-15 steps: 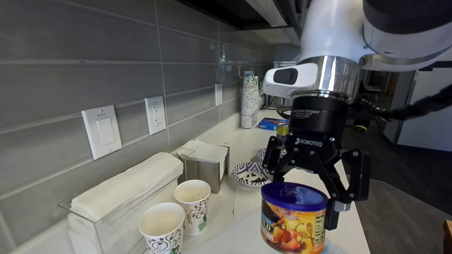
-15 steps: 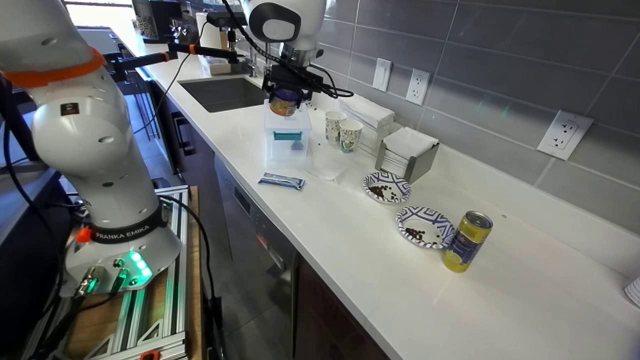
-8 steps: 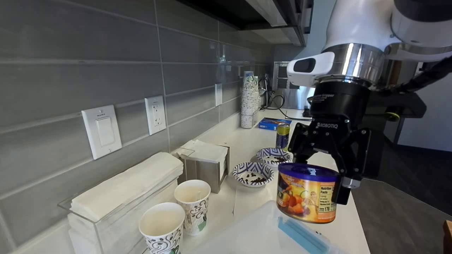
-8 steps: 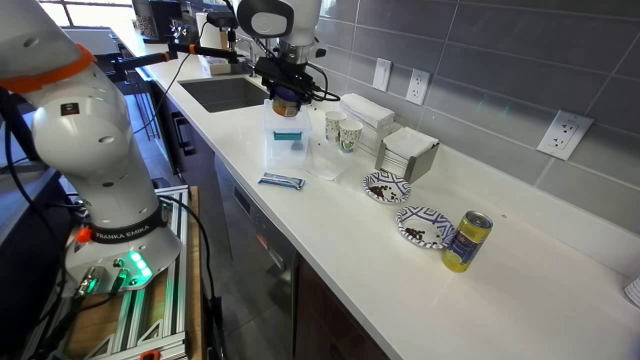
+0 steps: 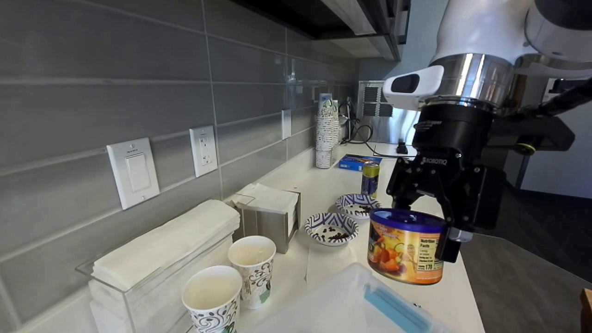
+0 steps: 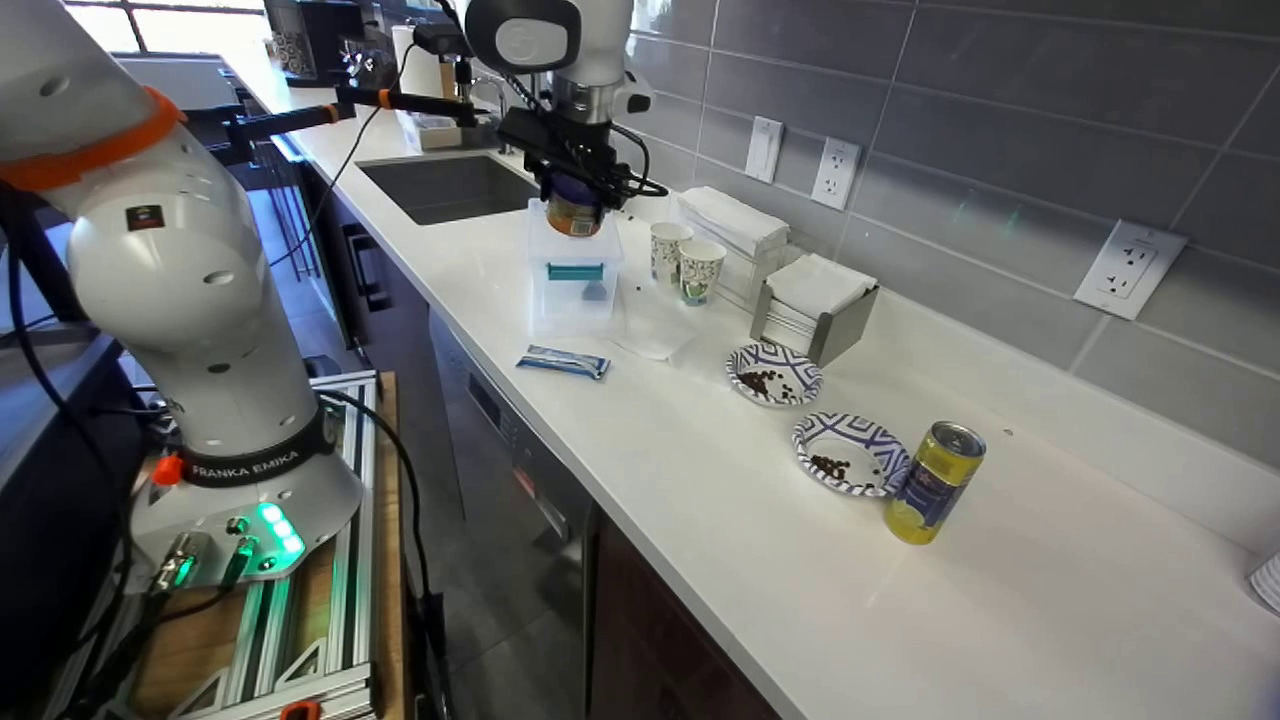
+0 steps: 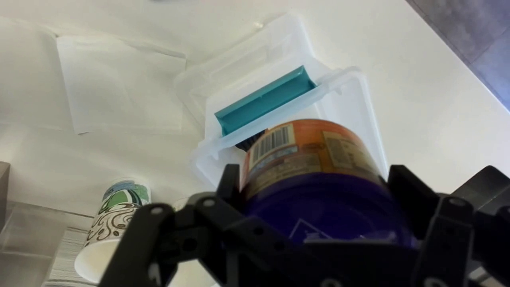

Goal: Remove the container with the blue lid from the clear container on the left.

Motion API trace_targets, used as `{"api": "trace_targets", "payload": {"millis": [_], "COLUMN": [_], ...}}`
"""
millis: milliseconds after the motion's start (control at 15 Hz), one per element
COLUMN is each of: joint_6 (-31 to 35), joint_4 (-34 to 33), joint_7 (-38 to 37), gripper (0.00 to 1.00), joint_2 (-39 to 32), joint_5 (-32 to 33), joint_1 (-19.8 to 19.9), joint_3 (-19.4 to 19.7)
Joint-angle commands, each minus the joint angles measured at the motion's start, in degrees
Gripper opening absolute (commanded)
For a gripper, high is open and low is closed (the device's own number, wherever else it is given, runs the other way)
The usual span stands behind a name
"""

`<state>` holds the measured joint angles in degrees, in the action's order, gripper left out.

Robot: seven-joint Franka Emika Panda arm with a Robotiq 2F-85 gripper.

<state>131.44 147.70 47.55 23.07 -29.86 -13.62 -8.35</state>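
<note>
The container with the blue lid [image 5: 407, 259] is a yellow-orange tub held upright in the air. It also shows in an exterior view [image 6: 573, 217] and, from above, in the wrist view [image 7: 306, 147]. My gripper [image 5: 424, 229] is shut around its sides near the lid; in the wrist view a finger [image 7: 230, 179] presses each side. The clear container [image 6: 575, 300] with a teal latch stands on the counter below, open at the top. In the wrist view its rim [image 7: 338, 79] shows under the tub, and a dark ridged item [image 7: 250, 141] lies inside.
Two paper cups [image 6: 702, 270] and napkin holders [image 6: 815, 305] stand beside the clear container along the tiled wall. A blue-wrapped bar [image 6: 563, 362], a white napkin [image 7: 123, 85], two patterned bowls [image 6: 773, 375] and a yellow-blue can [image 6: 935, 483] are farther along. The sink [image 6: 450, 188] lies behind.
The gripper, holding the tub, has moved along the counter, away from the camera near the cups, and slightly toward the bowls. The teal latch has come into view below it.
</note>
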Motion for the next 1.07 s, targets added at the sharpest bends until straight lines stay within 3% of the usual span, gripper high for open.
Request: {"api": "trace_targets", "payload": {"millis": [0, 67, 533, 1000], "joint_6": [0.2, 0.2, 11.1, 18.2], "joint_4": [0.0, 0.0, 1.3, 4.1], "joint_7": [-0.8, -0.8, -13.1, -22.8], "gripper": [0.93, 0.68, 0.68, 0.68], "joint_2": [-0.1, -0.1, -1.5, -6.2], "joint_5": [1.1, 1.1, 7.6, 12.9], "joint_1": [-2.1, -2.1, 1.3, 4.9], "joint_3": [2.0, 2.0, 3.0, 7.7]}}
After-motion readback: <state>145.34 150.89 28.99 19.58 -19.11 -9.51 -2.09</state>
